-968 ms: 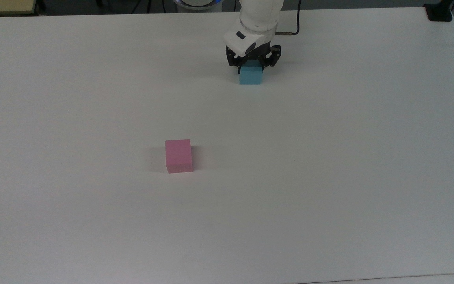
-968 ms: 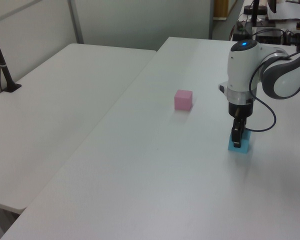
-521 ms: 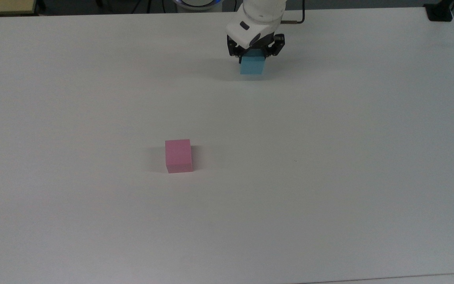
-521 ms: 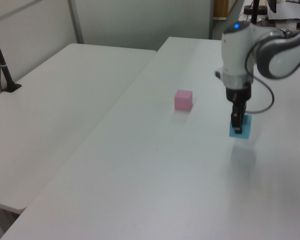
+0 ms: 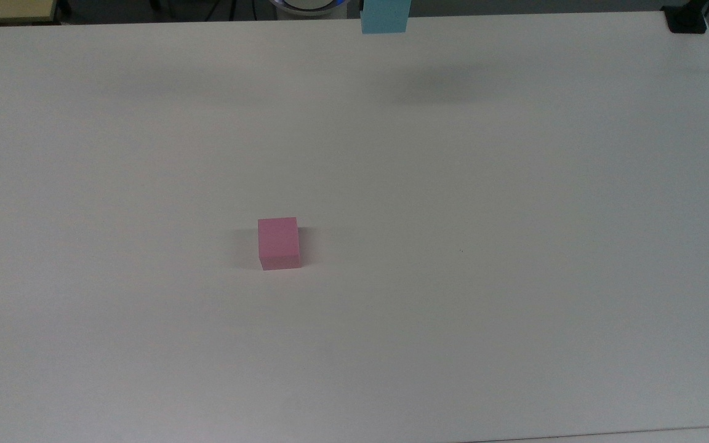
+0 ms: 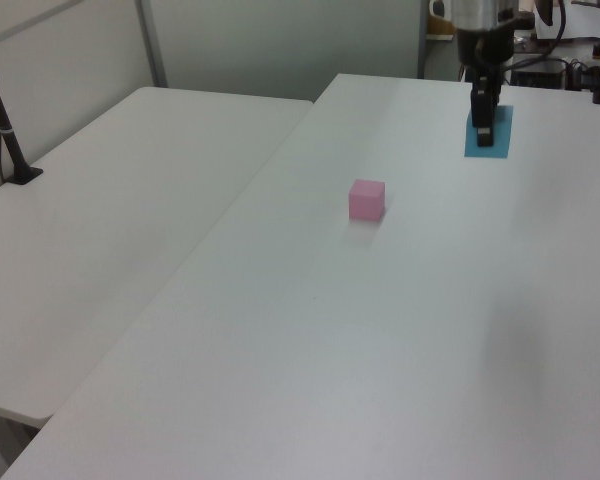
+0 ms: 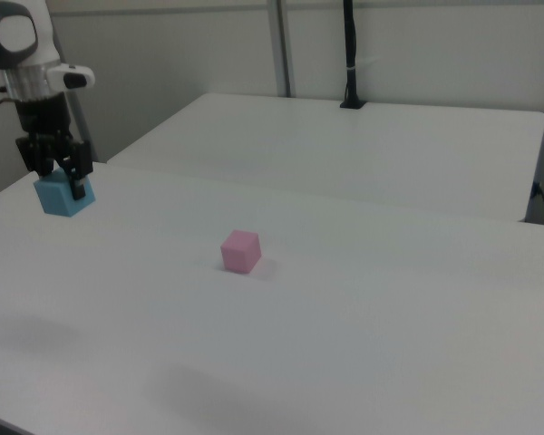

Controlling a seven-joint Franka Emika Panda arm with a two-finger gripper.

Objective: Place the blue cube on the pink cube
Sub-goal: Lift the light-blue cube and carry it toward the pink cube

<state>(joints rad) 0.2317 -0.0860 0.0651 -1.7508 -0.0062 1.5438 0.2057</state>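
The pink cube (image 5: 279,242) rests on the white table (image 5: 514,246), a little left of the middle in the top view; it also sits at mid-table in the left view (image 6: 366,199) and the right view (image 7: 241,251). The blue cube (image 5: 384,16) hangs high above the table at the top view's upper edge. My gripper (image 7: 58,181) is shut on the blue cube (image 7: 62,198), black fingers clamping its sides. In the left view the gripper (image 6: 485,128) holds the blue cube (image 6: 492,137) well up and to the right of the pink cube.
A second white table (image 6: 110,210) adjoins on the left view's left, with a black pole mount (image 6: 10,150) on it. A black clamp (image 5: 685,19) sits at the top view's upper right table corner. A faint shadow (image 5: 434,89) lies under the lifted cube.
The gripper has risen steeply with the blue cube, from the tabletop to high above it. The pink cube has not moved.
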